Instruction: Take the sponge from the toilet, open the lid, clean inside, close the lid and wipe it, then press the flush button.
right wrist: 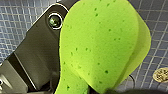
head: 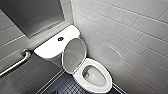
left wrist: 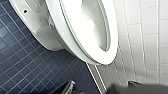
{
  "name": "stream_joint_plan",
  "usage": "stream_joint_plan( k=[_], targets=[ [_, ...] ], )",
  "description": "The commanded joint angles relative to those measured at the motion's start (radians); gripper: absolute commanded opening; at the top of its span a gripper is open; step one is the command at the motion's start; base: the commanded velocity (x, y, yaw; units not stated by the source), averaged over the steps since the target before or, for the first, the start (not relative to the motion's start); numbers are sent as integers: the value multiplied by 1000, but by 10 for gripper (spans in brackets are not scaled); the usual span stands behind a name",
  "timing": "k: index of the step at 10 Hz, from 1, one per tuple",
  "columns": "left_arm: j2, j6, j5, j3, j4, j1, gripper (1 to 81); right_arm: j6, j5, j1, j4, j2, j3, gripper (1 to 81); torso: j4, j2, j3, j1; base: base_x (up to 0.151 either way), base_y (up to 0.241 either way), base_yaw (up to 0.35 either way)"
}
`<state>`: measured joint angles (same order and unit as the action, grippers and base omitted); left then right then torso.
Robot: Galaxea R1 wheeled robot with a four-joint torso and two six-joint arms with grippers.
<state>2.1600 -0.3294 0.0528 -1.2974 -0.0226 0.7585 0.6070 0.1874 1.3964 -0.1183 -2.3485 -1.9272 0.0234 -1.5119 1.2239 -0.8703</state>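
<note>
Rubbing all round inside the shiny white ceramic toilet (head: 106,75) works best; the right hand (right wrist: 75,86) looks clamped on the bright green peanut-shaped sponge (right wrist: 100,45).

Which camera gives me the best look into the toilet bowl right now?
Head view: the whole bowl shows, with the lid raised. Left wrist catches part of the bowl, close up. Right wrist faces the sponge and floor tiles.
</note>
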Motion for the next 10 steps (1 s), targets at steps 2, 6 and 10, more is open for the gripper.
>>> stream_joint_plan(
  k=[2, 6, 10],
  targets=[
    [5, -126, -82, -95, 0, -147, 811, 0, -75, 25, -43, 40, -21, 10, 3, 0, -19, 0, 0, 0, 0],
    [-15, -134, -82, -154, -59, -159, 811, -16, -83, 51, -32, -54, -116, 10, 4, 0, -32, 1, 0, 0, 0],
    [-8, -166, -80, -172, -99, -225, 811, -426, -109, 68, 325, -122, -211, 10, 4, 0, -32, 1, 0, 0, 0]
  ],
)
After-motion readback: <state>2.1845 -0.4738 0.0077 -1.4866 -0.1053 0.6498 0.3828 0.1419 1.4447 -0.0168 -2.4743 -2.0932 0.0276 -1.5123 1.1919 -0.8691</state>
